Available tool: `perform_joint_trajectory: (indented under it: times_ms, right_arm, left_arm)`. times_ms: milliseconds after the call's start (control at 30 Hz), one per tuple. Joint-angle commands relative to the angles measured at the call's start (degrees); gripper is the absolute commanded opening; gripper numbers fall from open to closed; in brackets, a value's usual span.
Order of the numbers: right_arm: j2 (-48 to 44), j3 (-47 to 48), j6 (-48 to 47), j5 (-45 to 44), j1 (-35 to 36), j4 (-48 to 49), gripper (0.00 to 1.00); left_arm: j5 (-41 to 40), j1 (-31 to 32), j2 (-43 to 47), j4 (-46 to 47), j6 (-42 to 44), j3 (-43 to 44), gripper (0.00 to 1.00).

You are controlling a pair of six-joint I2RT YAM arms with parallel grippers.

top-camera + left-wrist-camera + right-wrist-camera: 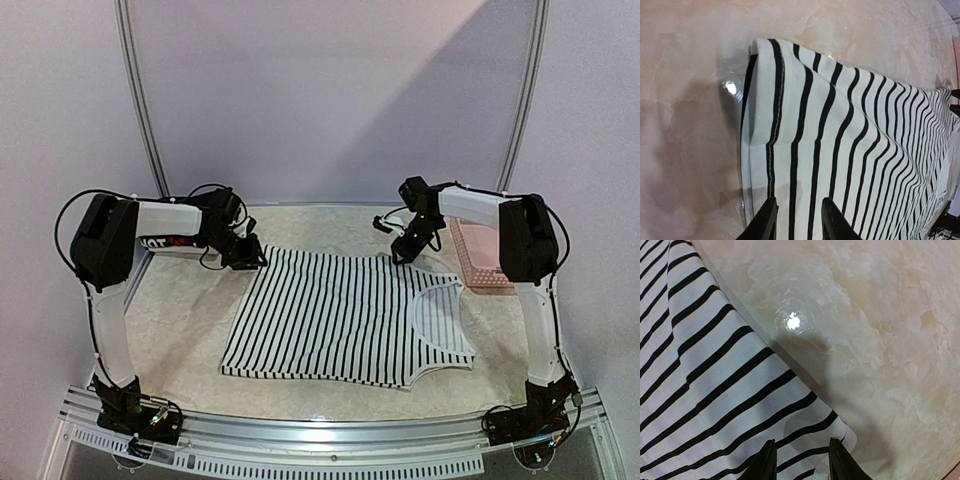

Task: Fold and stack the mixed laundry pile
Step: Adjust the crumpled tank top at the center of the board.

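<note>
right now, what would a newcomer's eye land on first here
The black-and-white striped tank top, spread flat across the middle of the table. Next, the left gripper and right gripper, each at one far corner of it, jaws apart. A pink basket sits at the right edge.

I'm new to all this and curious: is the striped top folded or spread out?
Spread out. The striped top lies flat on the table, its hem, neckline and armholes all showing.
</note>
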State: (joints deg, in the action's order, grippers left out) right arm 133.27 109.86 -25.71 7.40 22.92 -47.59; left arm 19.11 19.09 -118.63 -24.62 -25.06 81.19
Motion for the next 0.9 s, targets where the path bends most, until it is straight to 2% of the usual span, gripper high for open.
perform_joint_trajectory:
  times_ms: [0, 233, 400, 633, 767, 867]
  right_arm:
    - [1.74, -0.42, -1.72, 0.29, -0.22, -0.27, 0.36]
    - [3.15, 7.86, -1.80, 5.51, 0.18, -1.23, 0.36]
    - [8.79, 17.78, -5.80, 10.40, 1.42, -7.87, 0.38]
    - [12.14, 18.34, -9.08, 10.96, 1.74, -13.26, 0.35]
    - [13.20, 18.02, -9.23, 6.34, 1.68, -12.47, 0.26]
    - [14.35, 18.02, -8.48, 1.88, 1.55, -10.99, 0.06]
  left_arm:
    - [-1.55, -0.54, -1.16, -2.06, 0.78, 0.72, 0.32]
    - [-1.45, -0.89, -4.17, -4.27, 0.45, 2.54, 0.32]
    - [-2.14, -0.88, -5.11, -5.97, -0.32, 3.41, 0.27]
    - [-3.16, -0.83, -2.75, -8.24, -0.43, 0.12, 0.24]
    - [-3.49, -0.71, -1.24, -9.33, 0.01, -3.20, 0.22]
    - [-3.94, -0.56, 0.09, -9.06, -0.03, -6.55, 0.22]
